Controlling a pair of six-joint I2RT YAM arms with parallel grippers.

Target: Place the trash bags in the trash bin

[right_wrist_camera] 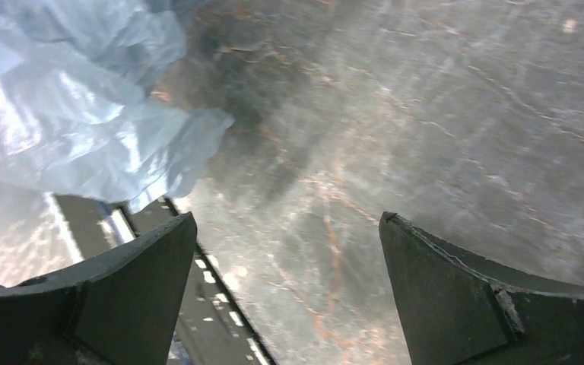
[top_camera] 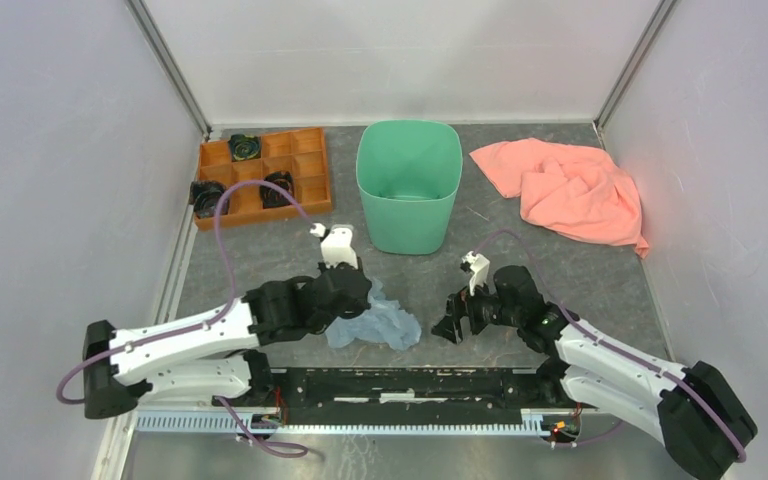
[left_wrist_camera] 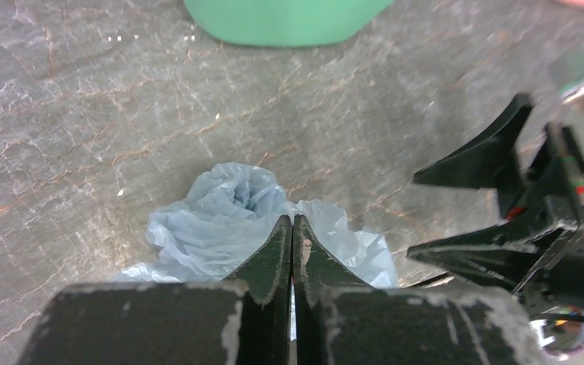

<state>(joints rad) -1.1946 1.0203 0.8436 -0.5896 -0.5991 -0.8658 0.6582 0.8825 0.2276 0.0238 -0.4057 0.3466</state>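
The trash bag (top_camera: 385, 324) is a crumpled pale blue-grey film hanging from my left gripper between the two arms, in front of the mint-green trash bin (top_camera: 408, 190). My left gripper (top_camera: 358, 300) is holding it up, well above the table. In the left wrist view the fingertips (left_wrist_camera: 292, 219) are pressed together in the bag's (left_wrist_camera: 213, 220) bunched top, with a pale sliver of film between them. The bin's base (left_wrist_camera: 289, 19) shows beyond. My right gripper (top_camera: 452, 326) hovers just right of the bag, jaws wide apart (right_wrist_camera: 287, 217) over bare table, with the bag's edge (right_wrist_camera: 76, 114) to its upper left.
An orange compartment tray (top_camera: 305, 190) holding black parts sits at the back left. A salmon-pink cloth (top_camera: 570, 185) lies at the back right. White walls close the sides and back. The arms' black mounting rail (top_camera: 400, 385) runs along the near edge.
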